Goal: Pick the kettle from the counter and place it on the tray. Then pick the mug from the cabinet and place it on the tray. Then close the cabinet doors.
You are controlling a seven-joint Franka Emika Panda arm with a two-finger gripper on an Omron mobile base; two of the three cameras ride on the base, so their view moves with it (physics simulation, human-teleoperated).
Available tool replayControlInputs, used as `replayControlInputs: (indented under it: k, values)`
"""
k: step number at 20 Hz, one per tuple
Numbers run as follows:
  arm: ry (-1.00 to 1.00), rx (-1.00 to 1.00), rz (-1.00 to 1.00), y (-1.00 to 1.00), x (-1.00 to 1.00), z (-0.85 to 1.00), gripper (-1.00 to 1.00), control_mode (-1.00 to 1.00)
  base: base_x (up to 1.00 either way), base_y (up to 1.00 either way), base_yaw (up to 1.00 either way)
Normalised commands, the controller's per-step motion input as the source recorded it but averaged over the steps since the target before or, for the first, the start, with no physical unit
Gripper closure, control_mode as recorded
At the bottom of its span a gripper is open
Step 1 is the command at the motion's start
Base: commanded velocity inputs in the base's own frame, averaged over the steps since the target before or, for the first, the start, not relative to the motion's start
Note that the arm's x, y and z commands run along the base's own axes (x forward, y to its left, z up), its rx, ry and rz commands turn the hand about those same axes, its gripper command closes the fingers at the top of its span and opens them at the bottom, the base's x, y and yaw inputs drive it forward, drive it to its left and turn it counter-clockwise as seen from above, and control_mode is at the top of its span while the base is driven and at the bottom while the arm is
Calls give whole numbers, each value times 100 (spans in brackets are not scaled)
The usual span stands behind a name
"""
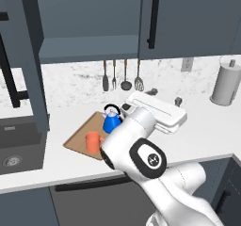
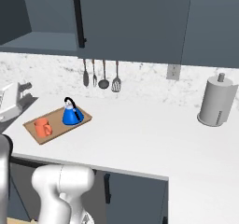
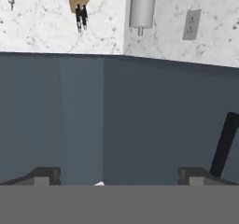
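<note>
The blue kettle [image 1: 112, 120] [image 2: 72, 112] stands upright on the far end of the wooden tray [image 1: 77, 139] [image 2: 58, 127] on the white counter [image 1: 207, 126] [image 2: 149, 134]. The orange mug [image 1: 94, 141] [image 2: 43, 126] sits on the tray's near end, a little apart from the kettle. My gripper [image 1: 164, 97] [image 3: 120, 174] is open with nothing between its fingertips, raised right of the kettle. It faces a dark cabinet door [image 3: 140, 120]. The cabinet's left door [image 1: 29, 55] stands swung open, baring the grey shelf [image 1: 89, 48] [image 2: 44, 41]. The right door [image 1: 188, 18] [image 2: 135, 17] looks shut.
A grey paper towel roll on a holder stands at the back right of the counter. Several utensils [image 1: 122, 75] [image 2: 100, 73] hang on the speckled wall behind the tray. The dark sink [image 1: 19, 145] lies left of the tray. My own arm [image 1: 141, 154] rises in front of the tray.
</note>
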Motion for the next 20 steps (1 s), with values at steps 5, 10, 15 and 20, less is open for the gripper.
replayControlInputs:
  k: [5, 10, 15, 20]
  values:
    - [-1, -11, -6, 42, -1, -14, -100, -100, 0, 0, 0]
    - [-2, -15, -4, 100, -2, 0, -100, -100, 0, 0, 0]
    - [-4, -9, -2, 78, -2, 0, -100, -100, 0, 0, 0]
    - [-6, -5, 0, 72, -1, -11, -100, -100, 0, 0, 0]
